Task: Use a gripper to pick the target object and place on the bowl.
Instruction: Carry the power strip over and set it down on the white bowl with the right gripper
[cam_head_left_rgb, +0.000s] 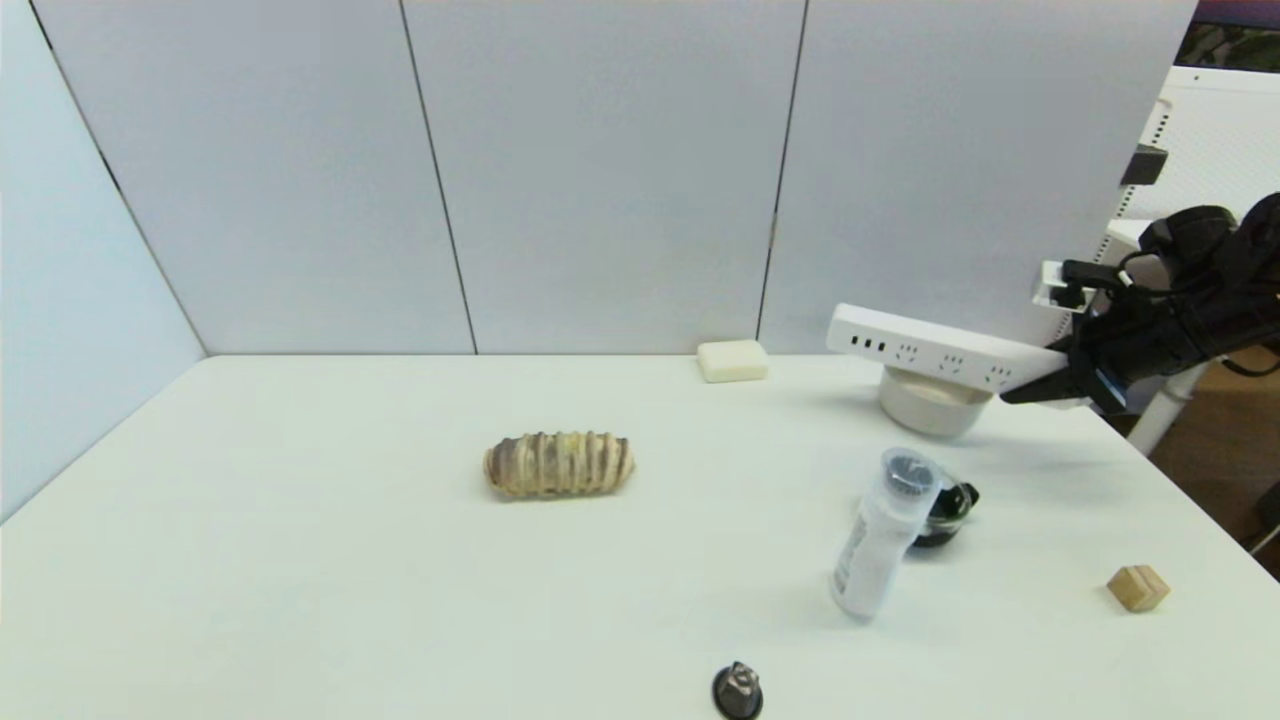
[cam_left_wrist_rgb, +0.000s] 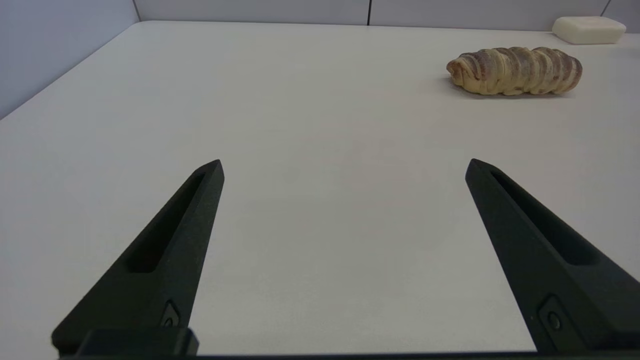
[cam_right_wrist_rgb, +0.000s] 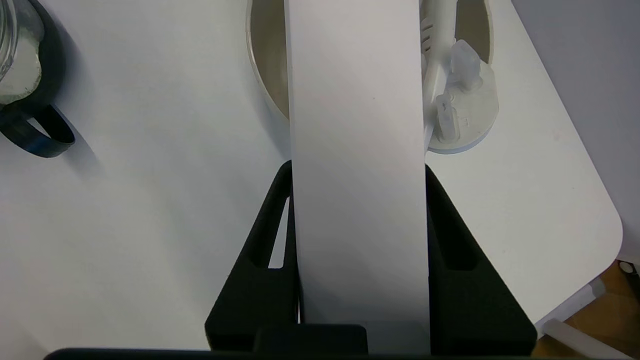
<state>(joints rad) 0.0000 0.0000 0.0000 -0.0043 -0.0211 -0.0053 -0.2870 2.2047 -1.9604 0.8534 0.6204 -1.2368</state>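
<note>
My right gripper (cam_head_left_rgb: 1050, 388) is shut on one end of the long white power strip (cam_head_left_rgb: 935, 350) and holds it level in the air at the table's far right. The strip reaches out over the beige-white bowl (cam_head_left_rgb: 930, 408), above its rim. In the right wrist view the strip (cam_right_wrist_rgb: 357, 165) fills the space between the black fingers (cam_right_wrist_rgb: 260, 260), and the bowl (cam_right_wrist_rgb: 267, 60) lies under it with the strip's cord and plug (cam_right_wrist_rgb: 457, 95) hanging at its rim. My left gripper (cam_left_wrist_rgb: 345, 167) is open and empty over bare table at the left.
A bread roll (cam_head_left_rgb: 558, 463) lies mid-table. A cream soap-like block (cam_head_left_rgb: 733, 360) sits at the back wall. A clear bottle (cam_head_left_rgb: 880, 535) leans by a small black dish (cam_head_left_rgb: 948, 512). A wooden cube (cam_head_left_rgb: 1138, 587) and a dark knob (cam_head_left_rgb: 737, 690) lie near the front. The table's right edge is close to the bowl.
</note>
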